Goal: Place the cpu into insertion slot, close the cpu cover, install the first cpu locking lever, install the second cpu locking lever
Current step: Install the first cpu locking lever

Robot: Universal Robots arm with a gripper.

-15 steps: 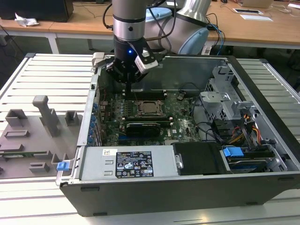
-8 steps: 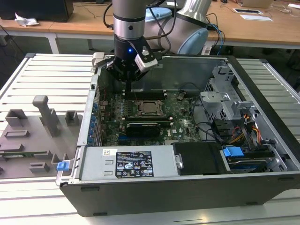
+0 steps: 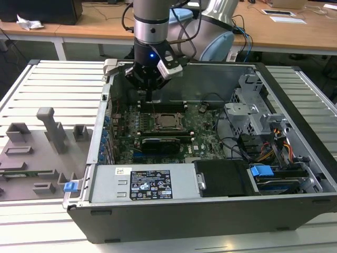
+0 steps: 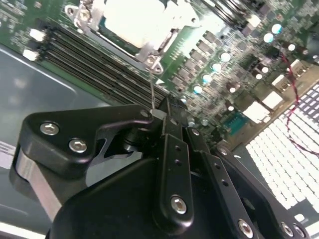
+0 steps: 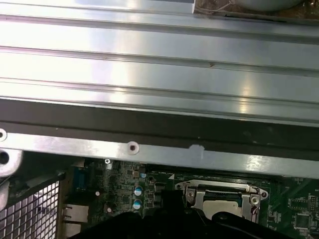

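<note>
Inside the open computer case, the cpu (image 3: 167, 120) lies in the insertion slot (image 3: 177, 126) on the green motherboard, its top glaring bright in the second wrist view (image 4: 132, 20). The silver cpu cover (image 4: 149, 49) lies flat around it, also seen in the first wrist view (image 5: 197, 198). A thin wire locking lever (image 4: 152, 87) rises from the cover's corner up to my fingertips. My gripper (image 3: 151, 99) hangs just behind the slot, shut (image 4: 167, 113), with the lever's end against its tip. I cannot tell whether the lever is clamped.
Black memory slots (image 4: 84, 64) run beside the socket. A long black card (image 3: 160, 143) sits in front of it, then the power supply (image 3: 142, 184). A drive cage (image 3: 253, 113) and cables fill the exterior view's right. The case wall (image 5: 149, 55) stands close behind. Grey fixtures (image 3: 50, 132) stand outside on the table.
</note>
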